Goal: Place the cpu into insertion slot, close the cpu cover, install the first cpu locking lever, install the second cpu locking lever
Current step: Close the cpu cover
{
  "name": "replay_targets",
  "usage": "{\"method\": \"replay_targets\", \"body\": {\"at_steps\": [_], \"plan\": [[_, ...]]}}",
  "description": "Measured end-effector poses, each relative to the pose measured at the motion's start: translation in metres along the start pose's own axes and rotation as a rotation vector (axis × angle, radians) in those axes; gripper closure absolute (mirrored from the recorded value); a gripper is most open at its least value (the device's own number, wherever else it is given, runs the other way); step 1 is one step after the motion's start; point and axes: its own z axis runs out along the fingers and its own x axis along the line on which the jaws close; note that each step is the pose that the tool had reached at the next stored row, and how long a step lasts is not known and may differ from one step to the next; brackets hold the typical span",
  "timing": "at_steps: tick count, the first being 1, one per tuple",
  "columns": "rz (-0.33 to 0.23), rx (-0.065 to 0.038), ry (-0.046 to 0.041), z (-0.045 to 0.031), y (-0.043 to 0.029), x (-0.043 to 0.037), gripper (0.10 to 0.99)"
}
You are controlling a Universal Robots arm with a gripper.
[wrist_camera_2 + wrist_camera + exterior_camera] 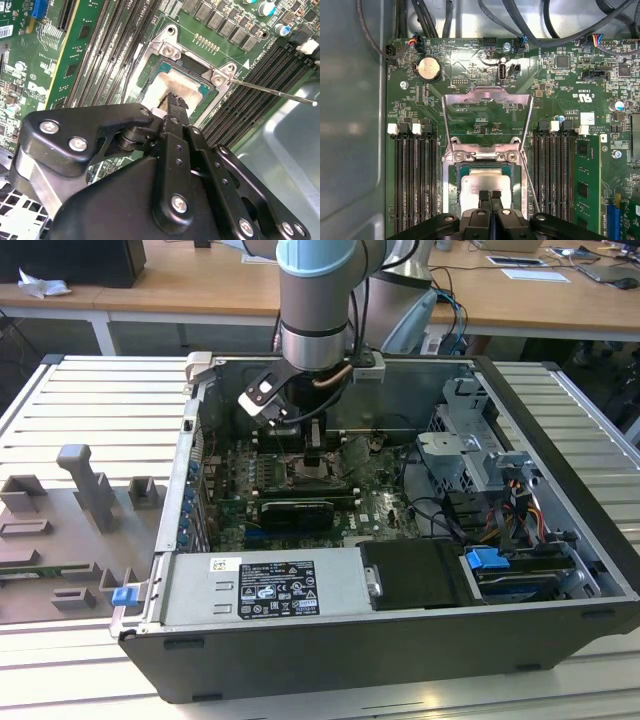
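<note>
Pincer (490,196) closed, empty, over cpu (479,180), lower centre | cpu cover (487,96) stands open | best: press lightly, keep it level.

a white printed label (265,590) is sitting on the grey metal box (340,590); no wording is reading legibly.

Ribbed metal table (70,390): open computer case (400,660) centre; grey fixture blocks (88,485) exterior view's left.

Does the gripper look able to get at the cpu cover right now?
Probably yes. The cpu cover is swung open just past the cpu, with nothing over it, and the gripper is right at the cpu.
</note>
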Motion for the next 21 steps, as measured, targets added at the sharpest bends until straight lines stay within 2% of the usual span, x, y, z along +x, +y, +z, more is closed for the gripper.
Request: {"method": "replay_targets", "body": {"at_steps": [11,18,21], "plan": [[0.000,0.000,0.0014,-0.0034,0.0002,0.0000,0.980],[0.000,0.000,0.0019,-0.0111,0.0007,0.0000,0.980],[0.001,0.004,0.0045,-0.0109,0.0064,-0.0001,0.980]]}}
